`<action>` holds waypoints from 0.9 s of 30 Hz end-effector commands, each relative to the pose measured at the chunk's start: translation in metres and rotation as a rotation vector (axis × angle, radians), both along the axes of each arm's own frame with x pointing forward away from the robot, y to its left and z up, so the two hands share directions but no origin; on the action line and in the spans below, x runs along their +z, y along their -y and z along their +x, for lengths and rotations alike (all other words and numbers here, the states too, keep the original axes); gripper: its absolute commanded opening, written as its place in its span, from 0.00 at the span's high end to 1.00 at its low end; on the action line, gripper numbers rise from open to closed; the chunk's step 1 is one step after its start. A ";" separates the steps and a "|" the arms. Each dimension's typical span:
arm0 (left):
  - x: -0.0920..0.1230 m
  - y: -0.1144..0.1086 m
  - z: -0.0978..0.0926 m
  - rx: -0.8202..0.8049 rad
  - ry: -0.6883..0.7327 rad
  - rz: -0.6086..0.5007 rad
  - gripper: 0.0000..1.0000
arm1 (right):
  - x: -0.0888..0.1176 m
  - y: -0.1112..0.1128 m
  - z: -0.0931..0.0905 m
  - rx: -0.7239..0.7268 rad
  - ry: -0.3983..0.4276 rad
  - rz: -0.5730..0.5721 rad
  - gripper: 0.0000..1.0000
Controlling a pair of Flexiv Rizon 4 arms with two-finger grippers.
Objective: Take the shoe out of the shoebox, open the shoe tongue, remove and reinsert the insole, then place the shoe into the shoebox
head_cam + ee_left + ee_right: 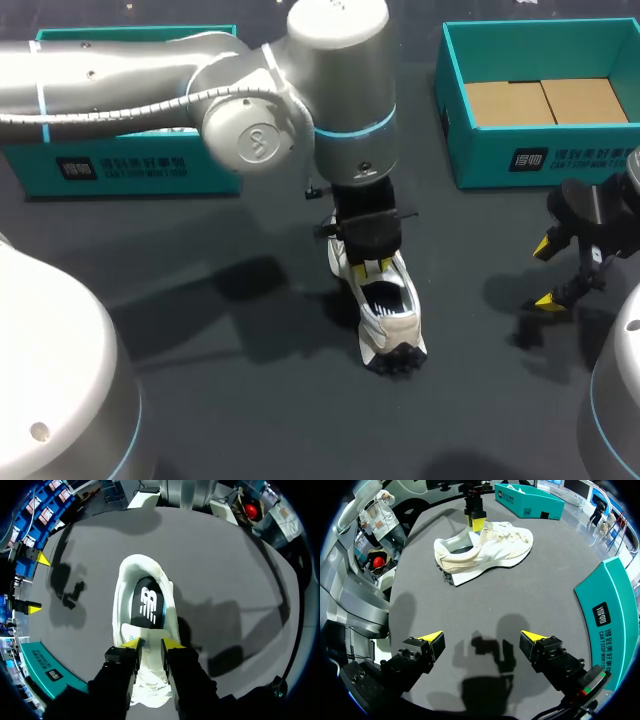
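**White shoe on the counter, tongue held by the left end effector.**
The shoe (pixel 388 315) stands upright on its sole on the dark counter (pixel 200 300), outside both boxes. The left end effector (pixel 152 643) sits directly above the shoe's laced forepart, its yellow tips clenched from two sides on the shoe tongue (pixel 150 652) at the edge of the opening. Just ahead of the tips, the black insole (pixel 147 605) lies inside the shoe, toward the heel. The right end effector (pixel 481 639) hangs well apart from the shoe, off its side, released, with fingers spread wide and nothing between them. One teal shoebox (pixel 480 150) stands beyond the shoe on the right arm's side. A second teal shoebox (pixel 130 165) stands beyond it on the left arm's side.
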State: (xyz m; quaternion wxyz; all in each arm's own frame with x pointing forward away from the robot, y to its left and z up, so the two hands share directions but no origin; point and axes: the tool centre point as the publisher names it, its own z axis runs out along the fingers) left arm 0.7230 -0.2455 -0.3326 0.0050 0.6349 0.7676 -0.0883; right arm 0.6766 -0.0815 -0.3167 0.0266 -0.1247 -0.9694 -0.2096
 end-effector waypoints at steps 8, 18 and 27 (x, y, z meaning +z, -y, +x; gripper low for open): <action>0.018 0.002 -0.009 0.009 0.032 -0.046 0.71 | 0.000 0.000 -0.002 -0.001 0.003 -0.001 0.00; 0.077 -0.007 -0.023 0.116 0.026 0.001 0.52 | 0.000 0.000 -0.002 -0.001 0.003 -0.001 0.00; 0.082 -0.010 -0.028 0.266 -0.006 0.085 0.00 | 0.000 0.000 -0.002 -0.001 0.003 -0.001 0.00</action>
